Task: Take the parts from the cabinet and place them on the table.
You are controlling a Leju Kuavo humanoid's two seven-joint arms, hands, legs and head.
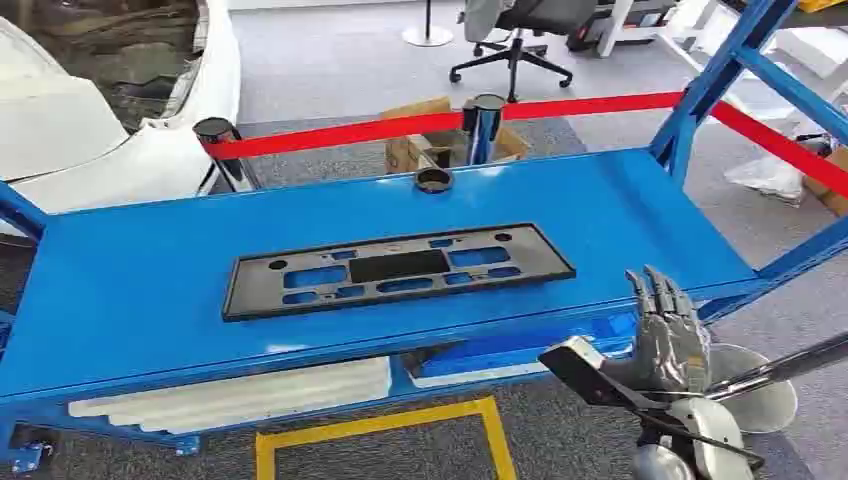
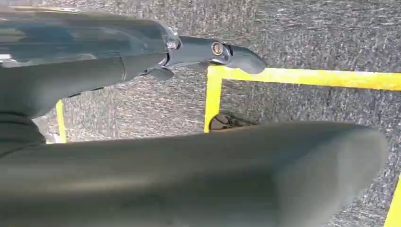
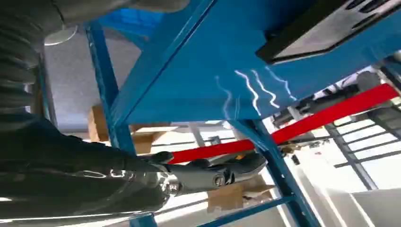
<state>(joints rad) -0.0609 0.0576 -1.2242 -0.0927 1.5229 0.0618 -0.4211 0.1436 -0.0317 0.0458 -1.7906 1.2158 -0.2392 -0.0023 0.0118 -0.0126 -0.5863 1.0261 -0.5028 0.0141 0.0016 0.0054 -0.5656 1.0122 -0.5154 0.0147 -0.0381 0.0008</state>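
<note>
Silver and grey, the right robot hand (image 1: 668,335) stands raised just off the front edge of the blue shelf (image 1: 130,290), toward the shelf's right end; we see its fingers extended, slightly apart, and holding nothing. In the right wrist view the same hand's fingers (image 3: 222,172) point past the shelf's top surface, again with nothing between them. The left robot hand (image 2: 208,52) hangs low over grey carpet crossed by yellow floor tape (image 2: 302,77); its visible fingers lie straight and empty.

The task's thing, a flat black rectangular part (image 1: 398,268) with several cut-out openings, lies flat on the shelf near its middle, well apart from the right robot hand and toward the shelf's centre from it. A small dark ring (image 1: 433,180) sits near the shelf's back edge. Behind the shelf runs a red barrier belt (image 1: 340,132).

We judge the step in hand to be the approach: the part is not yet touched. The next move calls for carrying the right robot hand over the shelf's front edge toward the part's near long side. Because the part lies flush on the shelf, a grasp likely needs an edge or a cut-out for purchase.
</note>
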